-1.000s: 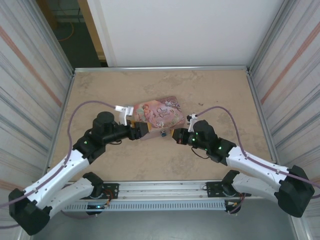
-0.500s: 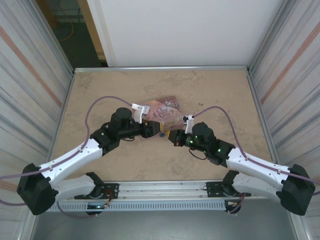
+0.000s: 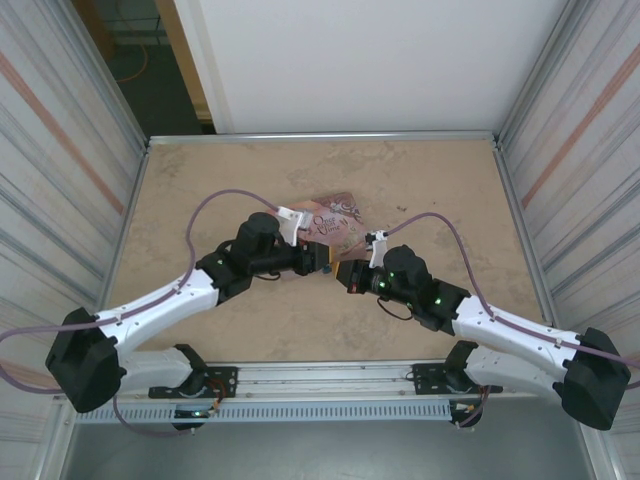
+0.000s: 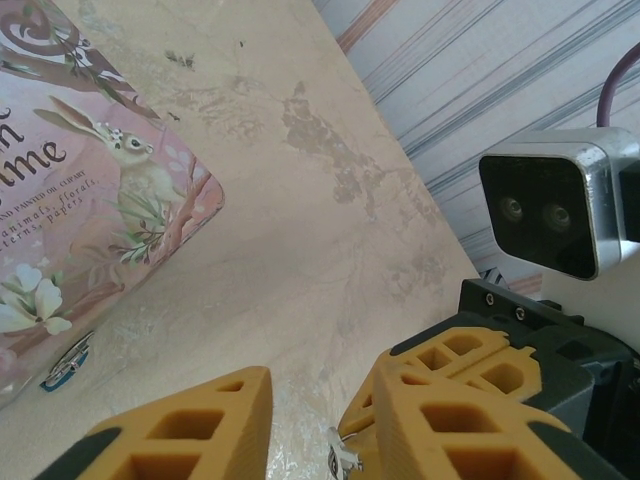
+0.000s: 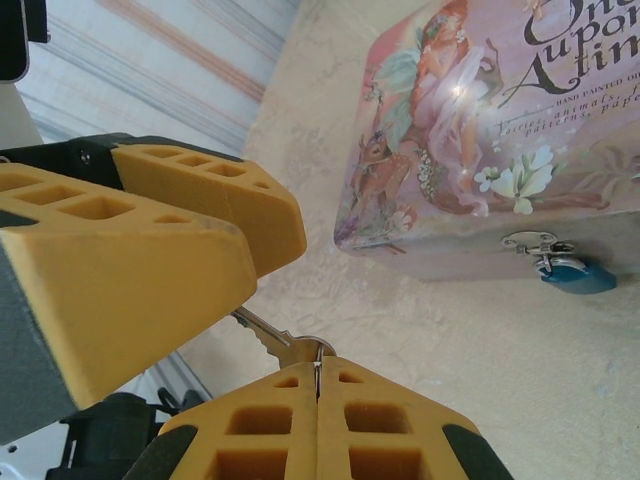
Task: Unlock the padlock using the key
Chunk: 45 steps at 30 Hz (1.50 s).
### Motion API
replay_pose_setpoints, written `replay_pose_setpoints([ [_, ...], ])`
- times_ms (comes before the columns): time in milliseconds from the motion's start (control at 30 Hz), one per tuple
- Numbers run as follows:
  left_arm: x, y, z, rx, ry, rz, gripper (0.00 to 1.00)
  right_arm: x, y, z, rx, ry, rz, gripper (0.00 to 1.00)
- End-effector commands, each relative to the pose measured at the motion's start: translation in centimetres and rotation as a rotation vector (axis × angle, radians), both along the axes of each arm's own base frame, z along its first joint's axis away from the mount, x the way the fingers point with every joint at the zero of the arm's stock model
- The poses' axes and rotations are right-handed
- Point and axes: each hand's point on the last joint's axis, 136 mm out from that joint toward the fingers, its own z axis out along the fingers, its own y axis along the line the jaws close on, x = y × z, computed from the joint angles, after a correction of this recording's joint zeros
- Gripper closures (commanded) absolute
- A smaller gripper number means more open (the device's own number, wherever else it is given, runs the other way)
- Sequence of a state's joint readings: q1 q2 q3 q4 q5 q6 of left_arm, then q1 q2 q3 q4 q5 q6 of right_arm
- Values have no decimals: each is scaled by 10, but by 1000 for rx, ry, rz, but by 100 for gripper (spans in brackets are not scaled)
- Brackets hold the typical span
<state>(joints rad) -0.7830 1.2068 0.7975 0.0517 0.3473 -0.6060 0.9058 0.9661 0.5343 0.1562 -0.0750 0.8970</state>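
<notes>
I'm seeing the left gripper [image 3: 320, 260] swinging in and narrowing, not yet clamping, around the key [image 5: 275, 345] that the right gripper [image 3: 345, 272] is pinching tight, so a handover is starting; the padlock [image 5: 575, 275] is hanging untouched on the pink tin [image 3: 338, 215], facing the near edge of the bench [image 3: 200, 190].

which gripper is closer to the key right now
Right. The right gripper is shut on the key; the left gripper is open, straddling the tip of its blade.
</notes>
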Motion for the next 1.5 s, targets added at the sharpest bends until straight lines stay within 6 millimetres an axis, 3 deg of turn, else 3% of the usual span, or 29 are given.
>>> replay_pose_setpoints([
  [0,0,-9,15,-25,-38,-26,71,2,1,16,14,-55,-4,100],
  [200,-1,-11,12,-20,-28,-37,79,4,1,18,17,-59,-16,100],
  [400,-3,-12,15,-27,-35,-45,100,5,0,17,12,-59,-17,100],
  [500,-2,-5,22,-16,-66,-27,100,2,0,19,11,-63,18,89],
  [667,-1,24,38,-27,-97,-6,100,0,-10,30,54,-86,105,66],
  [867,-9,61,64,-87,-164,-32,100,-7,-18,76,214,-218,215,38],
  [1000,-21,71,77,-130,-200,-81,100,-19,-6,99,246,-287,314,28],
  [1167,-35,68,90,-173,-224,-158,100,-32,22,112,237,-344,427,28],
  [1467,-40,66,93,-195,-226,-187,100,-28,53,118,251,-346,489,44],
])
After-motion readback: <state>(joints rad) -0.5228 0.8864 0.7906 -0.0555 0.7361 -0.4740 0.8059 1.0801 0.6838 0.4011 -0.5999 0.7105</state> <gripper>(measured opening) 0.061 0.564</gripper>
